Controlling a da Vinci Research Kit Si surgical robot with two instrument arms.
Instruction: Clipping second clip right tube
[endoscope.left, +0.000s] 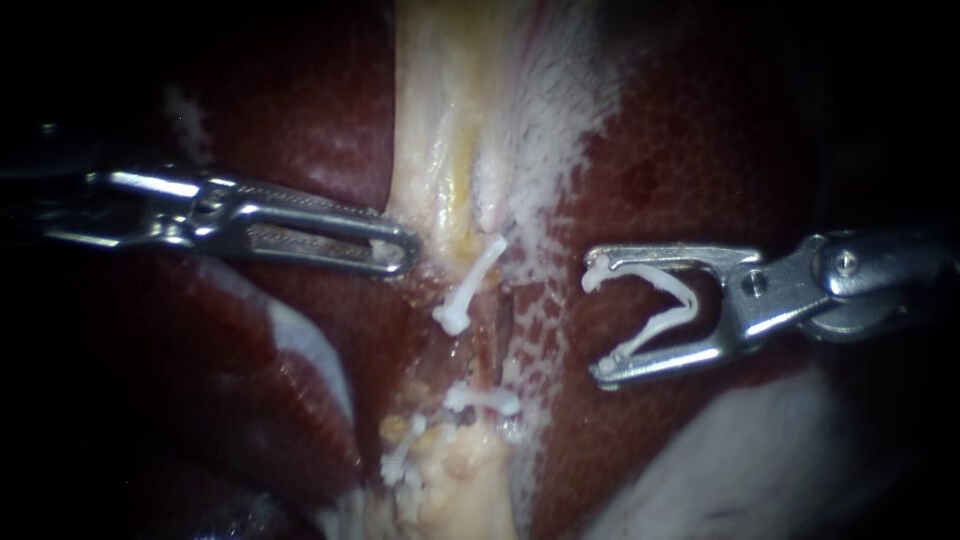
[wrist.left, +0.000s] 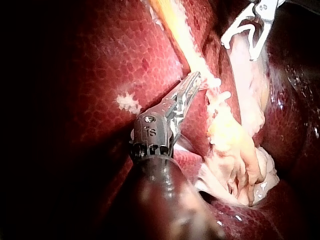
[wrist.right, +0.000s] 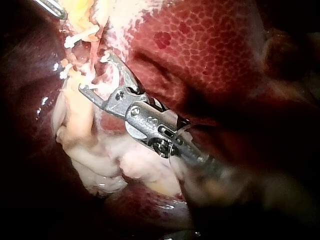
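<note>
A thin reddish tube (endoscope.left: 497, 330) runs down the middle between two pale tissue masses. A white clip (endoscope.left: 470, 285) lies slanted at its upper end, and a second white clip (endoscope.left: 483, 400) sits across it lower down. A third clip (endoscope.left: 400, 460) lies at the lower left. My right instrument (endoscope.left: 598, 322) stands off to the right of the tube over the liver (endoscope.left: 700, 150), holding an open white clip (endoscope.left: 660, 300) between its wide-spread jaws. My left instrument (endoscope.left: 400, 250) is shut on the edge of the upper pale tissue (endoscope.left: 440, 110).
Dark red liver lies on both sides of the pale strip. A lumpy pale mass (endoscope.left: 460, 490) sits below the clips. A whitish fold (endoscope.left: 760, 470) lies at the lower right, under the right instrument's shaft. The left wrist view shows the loaded clip (wrist.left: 245, 32) ahead of the left instrument (wrist.left: 196, 77).
</note>
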